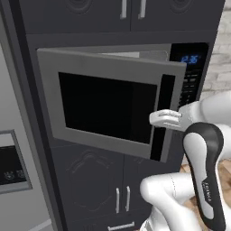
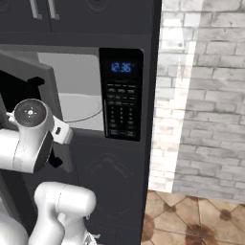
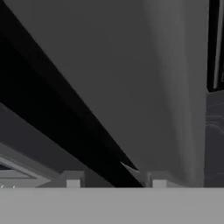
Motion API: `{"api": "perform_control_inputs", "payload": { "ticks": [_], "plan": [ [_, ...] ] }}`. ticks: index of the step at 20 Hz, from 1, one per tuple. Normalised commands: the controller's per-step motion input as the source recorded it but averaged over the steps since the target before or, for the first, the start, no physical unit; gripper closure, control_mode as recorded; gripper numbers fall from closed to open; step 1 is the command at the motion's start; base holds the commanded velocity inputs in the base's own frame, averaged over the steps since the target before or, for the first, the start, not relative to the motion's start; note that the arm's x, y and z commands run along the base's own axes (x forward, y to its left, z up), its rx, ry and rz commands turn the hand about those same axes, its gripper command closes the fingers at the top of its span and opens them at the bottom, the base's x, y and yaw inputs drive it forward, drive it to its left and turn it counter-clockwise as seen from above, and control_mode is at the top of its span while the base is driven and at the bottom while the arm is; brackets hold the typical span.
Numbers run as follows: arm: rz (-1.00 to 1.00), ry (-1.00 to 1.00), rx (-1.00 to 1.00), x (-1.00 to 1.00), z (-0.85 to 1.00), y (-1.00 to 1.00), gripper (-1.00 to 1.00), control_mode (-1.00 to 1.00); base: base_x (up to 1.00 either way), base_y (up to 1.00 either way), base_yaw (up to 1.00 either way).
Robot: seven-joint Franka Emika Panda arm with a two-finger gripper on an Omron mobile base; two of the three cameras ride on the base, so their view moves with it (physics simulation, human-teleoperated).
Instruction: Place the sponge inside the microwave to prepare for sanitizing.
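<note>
Gripper (image 1: 158, 118) is open near the free right edge of the microwave's door (image 1: 103, 106), about halfway up that edge, next to the black strip there. From the hand view the gripper (image 3: 116, 180) has its two tips on either side of a slanted dark edge, with the flat grey face of the door (image 3: 131, 78) very close in front. The microwave (image 2: 122, 95) sits inside a tall dark cabinet wall, with cupboards (image 1: 131, 13) above it and more cupboards (image 1: 103, 189) under it. Its door hangs from the left side and is swung partly out, so there is a gap on the right between the door edge and the keypad (image 1: 189, 81) with the blue numbers. Through that gap you can see the pale inside and the round turntable (image 2: 79, 106). The gap is not wide, and the arm reaches across in front of it. To the left of the door, a grey appliance (image 1: 13, 167) stands close by. To the right of the cabinet wall there is a brick wall (image 2: 206, 95) and open tiled floor (image 2: 191, 215).
</note>
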Motion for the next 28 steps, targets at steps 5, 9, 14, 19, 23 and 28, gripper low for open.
{"api": "perform_control_inputs", "payload": {
  "ticks": [5, 9, 14, 19, 23, 28],
  "plan": [
    [-0.07, 0.03, 0.03, -0.5, 0.0, -0.2, -1.0, -1.0, 0.0, 0.0, 0.0],
    [-0.05, 0.05, 0.11, -0.4, 0.0, -0.22, -1.0, -1.0, 0.0, 0.0, 0.0],
    [0.0, 0.08, 0.17, -0.14, 0.04, -0.42, -1.0, -1.0, 0.0, 0.0, 0.0],
    [0.0, 0.03, 0.11, 0.0, 0.06, -0.44, -1.0, -1.0, 0.0, 0.0, 0.0],
    [0.0, 0.0, 0.19, 0.0, 0.03, -0.37, -1.0, -1.0, 0.0, 0.0, 0.0],
    [0.0, 0.03, 0.19, 0.06, 0.0, -0.25, -1.0, -1.0, 0.0, 0.0, 0.0]
  ]
}}
